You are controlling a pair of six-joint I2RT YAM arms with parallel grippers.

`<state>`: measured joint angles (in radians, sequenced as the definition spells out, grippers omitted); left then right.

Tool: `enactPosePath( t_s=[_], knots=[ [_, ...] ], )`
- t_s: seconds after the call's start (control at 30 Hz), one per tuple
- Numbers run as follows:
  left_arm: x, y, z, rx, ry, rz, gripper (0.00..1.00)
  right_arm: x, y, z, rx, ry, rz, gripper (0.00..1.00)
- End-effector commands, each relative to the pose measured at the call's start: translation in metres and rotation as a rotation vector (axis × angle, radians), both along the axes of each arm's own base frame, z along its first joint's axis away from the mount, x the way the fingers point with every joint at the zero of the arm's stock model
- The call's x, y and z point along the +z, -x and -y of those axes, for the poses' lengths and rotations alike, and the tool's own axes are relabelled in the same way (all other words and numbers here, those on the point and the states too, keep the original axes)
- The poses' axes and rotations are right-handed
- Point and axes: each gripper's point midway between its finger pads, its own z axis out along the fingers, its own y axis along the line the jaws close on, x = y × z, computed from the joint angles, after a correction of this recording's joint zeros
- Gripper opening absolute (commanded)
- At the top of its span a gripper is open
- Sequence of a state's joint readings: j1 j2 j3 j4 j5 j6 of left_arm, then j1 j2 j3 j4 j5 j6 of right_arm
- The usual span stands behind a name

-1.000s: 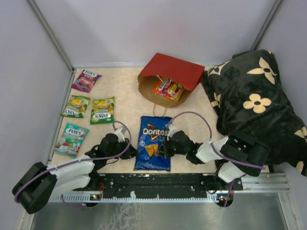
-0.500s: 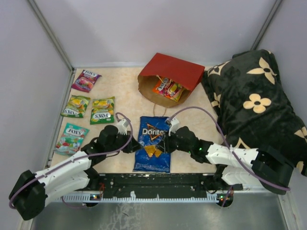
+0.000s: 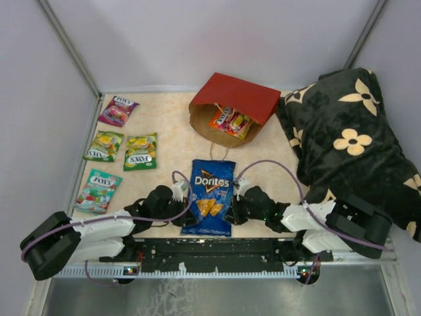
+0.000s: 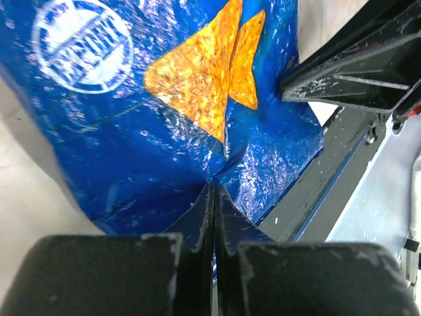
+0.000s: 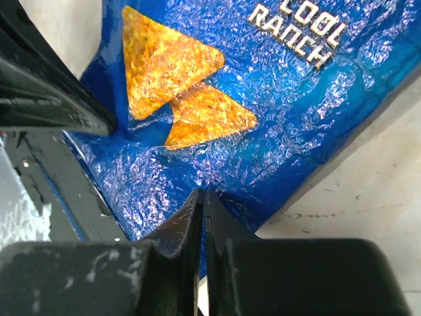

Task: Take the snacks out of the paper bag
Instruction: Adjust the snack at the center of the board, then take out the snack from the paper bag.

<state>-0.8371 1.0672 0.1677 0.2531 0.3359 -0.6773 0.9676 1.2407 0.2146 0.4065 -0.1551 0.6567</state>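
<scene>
The blue Doritos bag (image 3: pixel 209 203) lies flat near the front edge, between my two grippers. My left gripper (image 3: pixel 187 213) is shut on its left edge, pinching the foil (image 4: pixel 214 191). My right gripper (image 3: pixel 231 212) is shut on its right edge (image 5: pixel 201 194). The red paper bag (image 3: pixel 243 99) lies on its side at the back, mouth toward me, with orange candy packets (image 3: pixel 230 120) inside. A purple packet (image 3: pixel 117 110), two green packets (image 3: pixel 103 145) (image 3: pixel 141 152) and a teal packet (image 3: pixel 99 191) lie on the left of the table. No yellow box shows.
A black flowered cushion (image 3: pixel 348 145) fills the right side, close behind my right arm. The black rail (image 3: pixel 217 249) at the table's front edge runs just below the chip bag. Grey walls close in the left, back and right.
Both grippers have drawn back toward the front edge, while the Doritos bag has stayed in about the same place. The paper bag and packets have not moved.
</scene>
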Motion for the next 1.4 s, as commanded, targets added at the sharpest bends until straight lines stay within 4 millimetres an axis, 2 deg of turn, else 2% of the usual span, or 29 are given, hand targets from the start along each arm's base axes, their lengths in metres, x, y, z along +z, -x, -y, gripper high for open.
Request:
enactPosePath(
  t_s=[0.0, 0.13, 0.2, 0.3, 0.33, 0.37, 0.4, 0.47, 0.53, 0.57, 0.63, 0.73, 0.77, 0.83, 0.9, 0.97, 1.07, 1.17, 1.37],
  knots=[
    [-0.009, 0.008, 0.003, 0.024, -0.016, 0.002, 0.0, -0.012, 0.014, -0.001, 0.017, -0.032, -0.058, 0.05],
    [-0.019, 0.022, 0.002, 0.035, -0.049, -0.034, 0.0, -0.028, 0.032, 0.01, 0.026, 0.005, -0.116, 0.05],
    [-0.021, 0.027, 0.001, 0.045, -0.064, -0.049, 0.0, -0.03, 0.039, 0.014, 0.026, 0.02, -0.132, 0.05],
    [-0.013, 0.022, 0.002, 0.061, -0.079, -0.023, 0.01, -0.02, 0.04, 0.016, 0.018, 0.03, -0.116, 0.08],
    [0.003, 0.013, 0.008, 0.072, -0.062, 0.023, 0.06, -0.006, 0.034, 0.012, 0.014, 0.01, -0.078, 0.13],
    [0.015, 0.0, 0.009, 0.086, -0.071, 0.095, 0.13, 0.005, 0.026, 0.011, 0.005, 0.015, -0.037, 0.26],
    [0.03, -0.013, 0.011, 0.108, -0.074, 0.161, 0.24, 0.018, 0.015, 0.01, -0.012, 0.023, 0.017, 0.46],
    [0.07, -0.043, 0.018, 0.152, -0.063, 0.312, 0.58, 0.047, -0.012, 0.015, -0.069, 0.07, 0.158, 0.8],
    [0.107, -0.076, 0.023, 0.199, -0.078, 0.442, 0.91, 0.088, -0.043, 0.017, -0.136, 0.076, 0.304, 0.97],
    [0.121, -0.094, 0.024, 0.23, -0.09, 0.477, 0.98, 0.116, -0.061, 0.015, -0.161, 0.048, 0.367, 0.99],
    [0.143, -0.13, 0.031, 0.269, -0.079, 0.499, 0.99, 0.157, -0.097, 0.02, -0.233, -0.014, 0.399, 0.98],
    [0.165, -0.176, 0.045, 0.306, -0.017, 0.527, 1.0, 0.214, -0.146, 0.038, -0.356, -0.063, 0.47, 0.95],
    [0.171, -0.192, 0.051, 0.325, -0.006, 0.55, 1.0, 0.228, -0.159, 0.045, -0.388, -0.054, 0.498, 0.95],
    [0.171, -0.219, 0.062, 0.344, 0.006, 0.558, 1.0, 0.258, -0.178, 0.054, -0.418, -0.034, 0.558, 0.95],
    [0.163, -0.244, 0.07, 0.352, 0.043, 0.522, 1.0, 0.276, -0.192, 0.062, -0.434, -0.004, 0.592, 0.96],
    [0.15, -0.268, 0.077, 0.366, 0.081, 0.477, 1.0, 0.284, -0.202, 0.07, -0.447, 0.011, 0.609, 0.96],
    [0.128, -0.296, 0.085, 0.384, 0.146, 0.421, 0.97, 0.282, -0.21, 0.08, -0.472, -0.001, 0.601, 0.95],
    [0.12, -0.32, 0.096, 0.376, 0.27, 0.392, 0.86, 0.265, -0.208, 0.086, -0.482, -0.007, 0.568, 0.94],
    [0.109, -0.354, 0.122, 0.364, 0.532, 0.251, 0.81, 0.236, -0.195, 0.092, -0.47, 0.007, 0.544, 0.93]
  ],
)
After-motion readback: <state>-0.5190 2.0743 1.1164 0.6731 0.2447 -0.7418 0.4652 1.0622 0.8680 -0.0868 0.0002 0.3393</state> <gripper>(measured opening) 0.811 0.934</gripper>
